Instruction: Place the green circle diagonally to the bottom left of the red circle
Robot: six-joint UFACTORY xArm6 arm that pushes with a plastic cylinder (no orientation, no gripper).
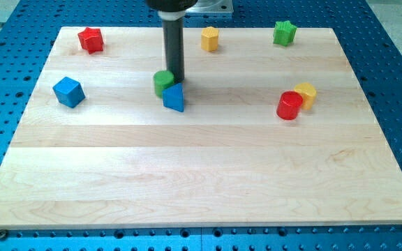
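The green circle (162, 81) sits on the wooden board, left of centre in the upper half. A blue triangle (174, 97) touches it at its lower right. My tip (176, 78) stands right against the green circle's right side, just above the blue triangle. The red circle (289, 106) lies far to the view's right, touching a yellow block (306, 94) at its upper right.
A red star (90, 39) is at the top left, a blue cube (68, 91) at the left, a yellow hexagon (209, 38) at top centre, and a green star (284, 32) at top right. The board's edge (201, 224) borders a blue perforated table.
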